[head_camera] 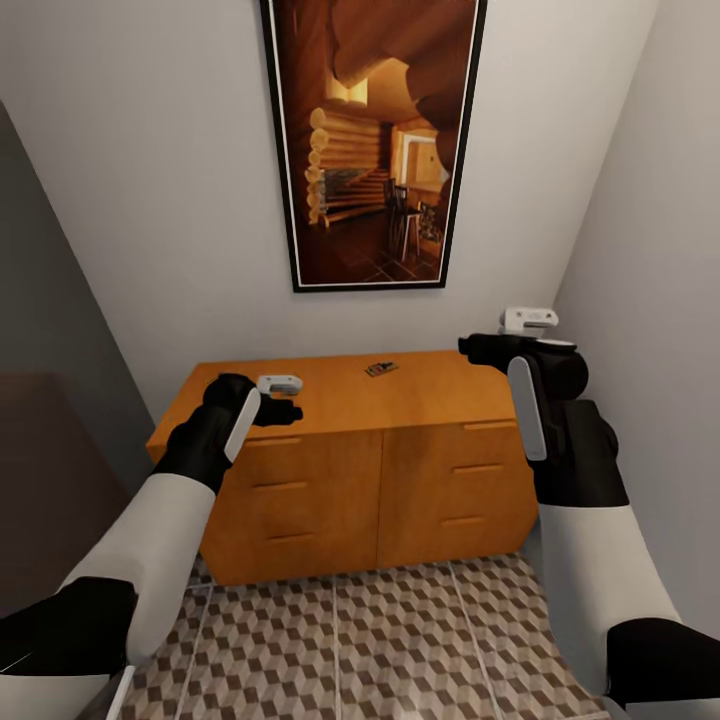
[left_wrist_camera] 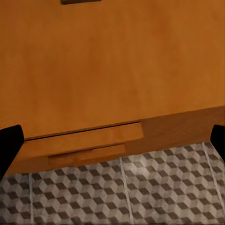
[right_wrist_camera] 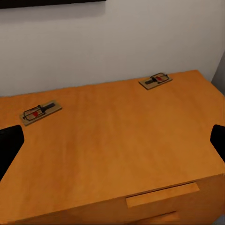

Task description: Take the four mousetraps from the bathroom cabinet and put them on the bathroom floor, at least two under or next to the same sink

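The orange-brown cabinet (head_camera: pixel 340 400) stands against the white wall. One mousetrap (head_camera: pixel 380 368) lies on its top near the back middle. In the right wrist view, two mousetraps (right_wrist_camera: pixel 40 111) (right_wrist_camera: pixel 156 80) lie flat on the cabinet top (right_wrist_camera: pixel 117 140), each with a dark wire bar and a red mark. My right gripper (right_wrist_camera: pixel 112 145) (head_camera: pixel 482 347) hovers open over the top's right end and holds nothing. My left gripper (head_camera: pixel 283 405) (left_wrist_camera: pixel 112 140) is open and empty above the top's front left edge (left_wrist_camera: pixel 93 70).
The cube-patterned floor (head_camera: pixel 400 640) (left_wrist_camera: pixel 140 187) runs in front of the cabinet. A large framed picture (head_camera: pixel 375 140) hangs above it. A white wall (head_camera: pixel 650 250) closes in on the right and a dark panel (head_camera: pixel 40 400) on the left. Drawer fronts with bar handles (left_wrist_camera: pixel 86 154) are shut.
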Motion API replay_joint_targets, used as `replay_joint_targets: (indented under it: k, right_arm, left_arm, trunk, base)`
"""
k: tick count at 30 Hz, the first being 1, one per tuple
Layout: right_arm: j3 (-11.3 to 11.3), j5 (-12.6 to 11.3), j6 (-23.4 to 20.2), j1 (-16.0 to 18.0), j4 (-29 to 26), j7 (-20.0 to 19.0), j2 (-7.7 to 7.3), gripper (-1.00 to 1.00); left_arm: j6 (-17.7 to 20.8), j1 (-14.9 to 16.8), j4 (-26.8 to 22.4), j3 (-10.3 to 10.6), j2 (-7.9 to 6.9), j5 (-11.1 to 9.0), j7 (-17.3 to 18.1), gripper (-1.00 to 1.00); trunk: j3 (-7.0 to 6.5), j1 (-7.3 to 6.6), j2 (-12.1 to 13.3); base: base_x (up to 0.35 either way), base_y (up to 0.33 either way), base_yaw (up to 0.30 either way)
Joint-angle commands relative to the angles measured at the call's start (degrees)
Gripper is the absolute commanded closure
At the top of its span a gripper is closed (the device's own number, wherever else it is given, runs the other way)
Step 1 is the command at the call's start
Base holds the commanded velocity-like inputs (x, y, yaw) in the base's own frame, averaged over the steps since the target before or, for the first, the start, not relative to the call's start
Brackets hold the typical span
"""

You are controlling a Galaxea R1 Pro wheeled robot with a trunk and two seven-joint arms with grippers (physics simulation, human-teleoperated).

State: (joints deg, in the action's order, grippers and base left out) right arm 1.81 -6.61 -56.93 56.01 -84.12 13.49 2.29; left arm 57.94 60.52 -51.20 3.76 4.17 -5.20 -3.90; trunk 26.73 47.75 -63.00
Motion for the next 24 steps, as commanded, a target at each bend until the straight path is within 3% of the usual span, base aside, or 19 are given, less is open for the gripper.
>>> replay_joint_targets:
  k: [1,19,24]
  right_arm:
    - [0.06,-0.6,-0.16,-0.05,-0.03,0.58,0.0,-1.0]
    - [0.19,-0.68,-0.06,-1.61,0.16,0.5,0.1,-1.0]
    - [1.32,-0.62,-0.02,-2.91,0.17,0.52,0.15,-1.0]
  left_arm:
    - [0.22,0.04,0.27,0.06,0.0,-0.52,-0.41,-1.0]
    - [0.25,0.04,1.29,-0.1,-0.14,-0.58,-0.49,-1.0]
    - [0.25,0.04,1.38,-0.07,-0.31,-0.6,-0.44,-1.0]
  trunk:
    - [-0.12,-0.22,0.38]
    - [-3.35,-4.18,7.59]
    - [-4.25,-5.27,9.6]
  base:
    - [0.0,0.0,0.0]
    - [0.0,0.0,0.0]
    - [0.0,0.0,0.0]
